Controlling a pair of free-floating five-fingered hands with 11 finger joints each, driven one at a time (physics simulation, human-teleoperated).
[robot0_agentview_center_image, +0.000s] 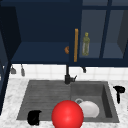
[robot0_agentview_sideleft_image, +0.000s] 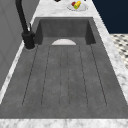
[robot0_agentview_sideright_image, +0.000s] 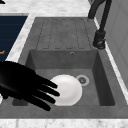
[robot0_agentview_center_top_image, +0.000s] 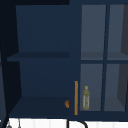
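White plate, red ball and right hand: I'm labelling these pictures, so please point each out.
white plate (robot0_agentview_sideright_image: 68, 90), right side view, its middle.
red ball (robot0_agentview_center_image: 67, 115), front view, its middle.
right hand (robot0_agentview_center_image: 119, 90), front view, its palm.

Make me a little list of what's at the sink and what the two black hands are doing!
left hand: by the sink's front edge, fingers curled, holding nothing
right hand: over the counter right of the sink, fingers straight
red ball: at the sink's front, middle
white plate: in the basin, beside the drain
faucet: black, behind the sink
bottle: in the wall cabinet, behind glass
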